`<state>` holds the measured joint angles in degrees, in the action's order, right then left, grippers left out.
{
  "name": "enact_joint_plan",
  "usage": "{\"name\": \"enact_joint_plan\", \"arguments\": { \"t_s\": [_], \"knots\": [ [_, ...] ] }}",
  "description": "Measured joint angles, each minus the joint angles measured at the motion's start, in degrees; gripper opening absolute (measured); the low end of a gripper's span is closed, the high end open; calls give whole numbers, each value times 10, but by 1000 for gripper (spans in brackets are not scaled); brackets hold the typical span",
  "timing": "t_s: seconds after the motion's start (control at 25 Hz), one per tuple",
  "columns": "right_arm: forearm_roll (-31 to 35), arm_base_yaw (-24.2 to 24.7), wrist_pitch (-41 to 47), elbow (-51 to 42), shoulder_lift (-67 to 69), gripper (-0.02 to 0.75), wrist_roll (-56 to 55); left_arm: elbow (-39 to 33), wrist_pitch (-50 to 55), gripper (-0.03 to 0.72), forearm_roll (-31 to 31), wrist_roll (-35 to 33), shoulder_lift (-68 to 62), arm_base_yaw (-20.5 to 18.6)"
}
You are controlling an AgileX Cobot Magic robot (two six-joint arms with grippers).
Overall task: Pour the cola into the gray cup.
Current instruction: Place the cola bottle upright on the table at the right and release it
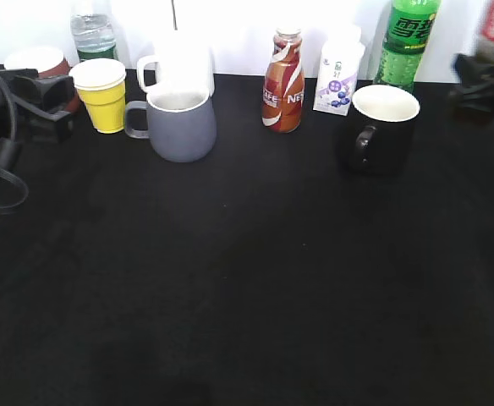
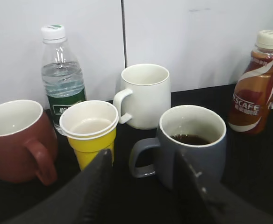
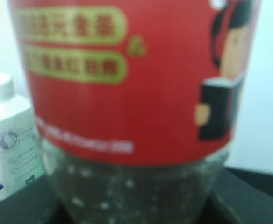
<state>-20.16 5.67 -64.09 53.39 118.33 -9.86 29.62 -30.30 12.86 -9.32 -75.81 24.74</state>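
We see dark liquid already sitting low in the gray cup (image 2: 191, 142), centre right of the left wrist view, so we judge some pouring done. The cola (image 3: 127, 93) fills the right wrist view upright; only a red blur shows at the exterior's upper right edge. The right gripper clasps it. The left gripper (image 2: 143, 186) hangs parted, empty, before the cup.
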Motion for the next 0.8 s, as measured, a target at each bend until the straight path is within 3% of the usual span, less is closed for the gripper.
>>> {"name": "enact_joint_plan", "arguments": {
  "t_s": [0.12, 0.32, 0.44, 0.48, 0.8],
  "knots": [
    [-24, 0, -3, 61, 68, 385, -8, 0, 1, 329, 0, 0, 0, 0],
    [-48, 1, -38, 69, 108, 405, -16, 0, 2, 329, 0, 0, 0, 0],
    [-48, 1, -42, 69, 108, 577, -17, 0, 2, 329, 0, 0, 0, 0],
    [-48, 1, -42, 69, 107, 599, -17, 0, 2, 329, 0, 0, 0, 0],
    [-23, 1, -31, -36, 24, 608, -14, 0, 5, 329, 0, 0, 0, 0]
  ]
}}
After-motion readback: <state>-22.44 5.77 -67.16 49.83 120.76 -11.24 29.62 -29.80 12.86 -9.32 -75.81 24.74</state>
